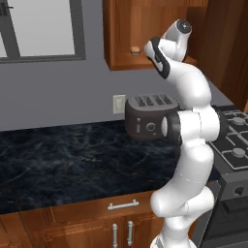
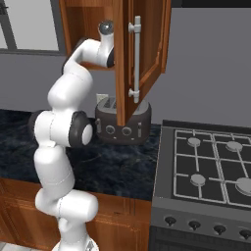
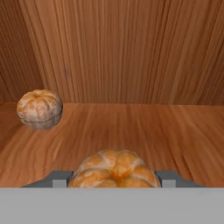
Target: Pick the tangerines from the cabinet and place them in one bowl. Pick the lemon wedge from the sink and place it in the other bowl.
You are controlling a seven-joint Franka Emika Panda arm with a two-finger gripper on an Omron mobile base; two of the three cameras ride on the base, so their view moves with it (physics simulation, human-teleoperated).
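Tangerines sit inside the cabinet (image 1: 140, 29), and we see both of them on its wooden shelf in the hand view: the near tangerine (image 3: 114, 168) lies at the shelf's front edge, right between our two finger tips (image 3: 61, 178), while the far tangerine (image 3: 39, 108) rests deeper in, toward the back left corner of the shelf, well apart from the first. Our gripper (image 3: 114, 179) has its jaws spread on either side of the near fruit; they flank it closely, but we cannot tell whether the pads actually press on it. From the left base view, one tangerine shows as a small pale ball at the cabinet's lower edge, just left of our raised wrist. In the right base view, the cabinet door (image 2: 139, 54) hangs swung open, with our arm reaching up behind it. Below, a dark toaster (image 1: 150, 116) stands at the back edge of the black marbled counter (image 1: 63, 155), beside the stove (image 2: 211, 166).
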